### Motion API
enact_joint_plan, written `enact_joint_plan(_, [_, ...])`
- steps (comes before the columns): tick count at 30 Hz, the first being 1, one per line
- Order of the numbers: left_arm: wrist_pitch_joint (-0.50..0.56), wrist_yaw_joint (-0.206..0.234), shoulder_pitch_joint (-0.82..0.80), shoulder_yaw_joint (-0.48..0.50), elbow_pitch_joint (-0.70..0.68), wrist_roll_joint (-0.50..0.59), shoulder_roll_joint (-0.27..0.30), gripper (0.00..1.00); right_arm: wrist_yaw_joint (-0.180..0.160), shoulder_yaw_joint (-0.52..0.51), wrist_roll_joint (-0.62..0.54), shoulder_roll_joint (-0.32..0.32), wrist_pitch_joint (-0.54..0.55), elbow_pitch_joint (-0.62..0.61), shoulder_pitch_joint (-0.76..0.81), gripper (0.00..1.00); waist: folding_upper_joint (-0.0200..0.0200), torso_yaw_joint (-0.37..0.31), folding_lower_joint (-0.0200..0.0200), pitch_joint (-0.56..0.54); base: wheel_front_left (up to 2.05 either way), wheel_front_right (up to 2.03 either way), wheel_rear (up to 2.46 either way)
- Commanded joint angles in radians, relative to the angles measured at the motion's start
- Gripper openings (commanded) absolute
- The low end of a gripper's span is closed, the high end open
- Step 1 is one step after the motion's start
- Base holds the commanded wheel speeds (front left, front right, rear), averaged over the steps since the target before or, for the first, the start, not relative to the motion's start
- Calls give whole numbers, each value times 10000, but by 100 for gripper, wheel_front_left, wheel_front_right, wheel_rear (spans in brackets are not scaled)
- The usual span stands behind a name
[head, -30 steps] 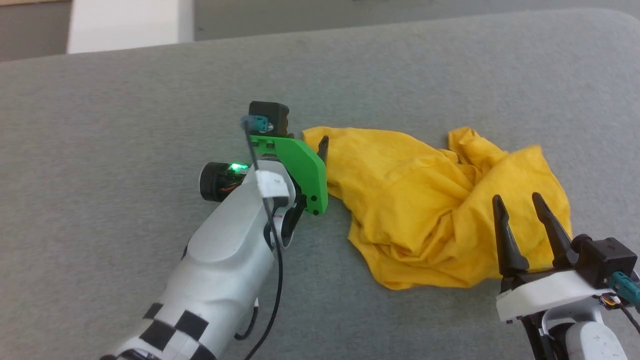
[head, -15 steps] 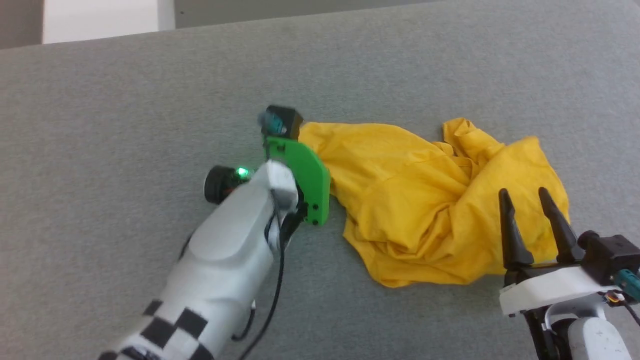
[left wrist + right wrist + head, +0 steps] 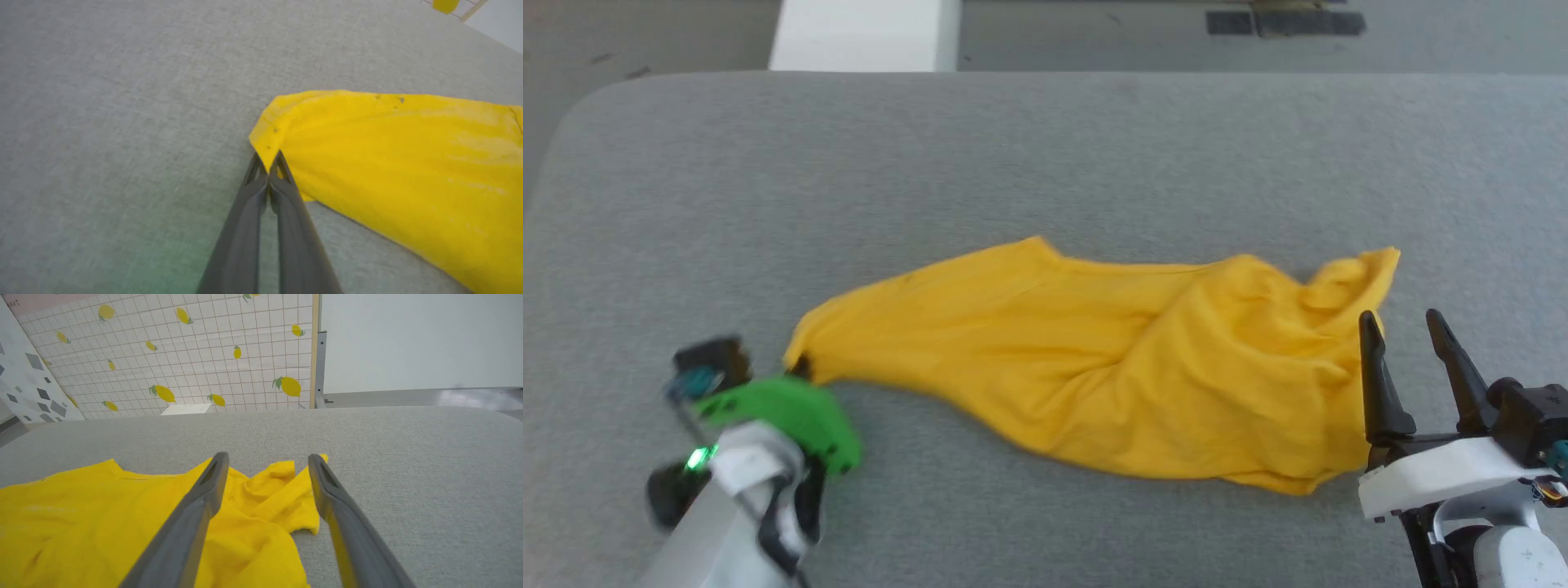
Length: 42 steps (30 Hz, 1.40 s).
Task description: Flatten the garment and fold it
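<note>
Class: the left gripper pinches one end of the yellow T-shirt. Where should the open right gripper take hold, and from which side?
Probably the crumpled corner at the right end of the garment, opposite the left gripper. It stands in raised folds, easy to pinch, just ahead of the right gripper, so approach from the near side, fingers pointing forward.

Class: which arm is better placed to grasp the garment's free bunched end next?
Right. The right arm, jaws open, sits beside that end of the garment; the left arm pinches the opposite corner.
</note>
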Motion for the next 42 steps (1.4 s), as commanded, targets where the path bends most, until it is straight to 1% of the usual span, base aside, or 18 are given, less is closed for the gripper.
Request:
enact_joint_plan(1, [-46,240,494,196,-223,-163,195,0,-13,1,-94,5,84,-89,109,100,0,558,0,-449,0,0,0])
enact_joint_plan(5, [33,812,1706,619,-880,-475,478,0,-13,-26,-117,5,397,-137,258,100,0,807,0,-641,0,0,0])
enact_joint_plan(8, [164,950,2353,723,-1261,-760,409,0,-13,-188,-99,5,818,-77,381,100,0,947,0,-742,0,0,0])
enact_joint_plan(9, [123,889,2461,731,-1381,-830,349,21,-13,-221,-91,5,936,-60,403,100,0,978,0,-763,0,0,0])
enact_joint_plan(10, [-41,775,2557,781,-1534,-915,246,92,-13,-227,-75,5,1079,-44,426,100,0,1007,0,-783,0,0,0])
enact_joint_plan(11, [-242,675,2607,826,-1634,-947,165,100,-13,-201,-76,5,1186,-37,435,100,0,1029,0,-801,0,0,0])
enact_joint_plan(13, [-794,376,2647,853,-1801,-896,18,100,-13,-74,-37,5,1436,-13,411,100,0,1068,0,-843,0,0,0])
enact_joint_plan(15, [-1643,8,2581,932,-1973,-771,-179,100,-13,146,8,5,1850,32,399,100,0,1099,0,-868,0,0,0])
enact_joint_plan(18, [-2446,-328,2402,967,-2057,-392,-341,100,-13,491,-5,5,2730,138,369,100,0,1134,0,-874,0,0,0])
enact_joint_plan(20, [-2674,-495,2259,1072,-2107,-112,-460,100,-13,629,29,5,3446,200,295,100,0,1141,0,-837,0,0,0])
enact_joint_plan(25, [-2809,-880,1929,1431,-2388,806,-807,100,-13,393,-31,5,5132,386,-248,100,0,1127,0,-575,0,0,0])
enact_joint_plan(31, [-2815,-1369,1760,1803,-2616,1743,-1385,100,-13,455,71,5,6343,852,-1058,100,0,1117,0,-215,0,0,0])
enact_joint_plan(32, [-2815,-1441,1750,1853,-2592,1824,-1466,100,-13,515,122,5,6545,944,-1122,72,0,1116,0,-193,0,0,0])
enact_joint_plan(33, [-2816,-1528,1739,1914,-2546,1915,-1555,100,-13,617,220,5,6757,1009,-1182,37,0,1116,0,-172,0,0,0])
enact_joint_plan(34, [-2816,-1587,1731,1964,-2512,1993,-1621,100,-13,721,302,5,6894,1017,-1208,13,0,1115,0,-165,0,0,0])
enact_joint_plan(35, [-2816,-1656,1729,2029,-2467,2078,-1700,100,-13,821,377,5,7036,986,-1202,0,0,1111,0,-172,0,0,0])
enact_joint_plan(38, [-2816,-1822,1750,2191,-2330,2243,-1880,100,-13,1031,412,5,7358,618,-938,0,0,1107,0,-235,0,0,0])
enact_joint_plan(42, [-2817,-2002,1823,2383,-2124,2417,-2064,100,-13,1002,624,5,8059,-490,211,0,0,1105,0,-423,0,0,0])
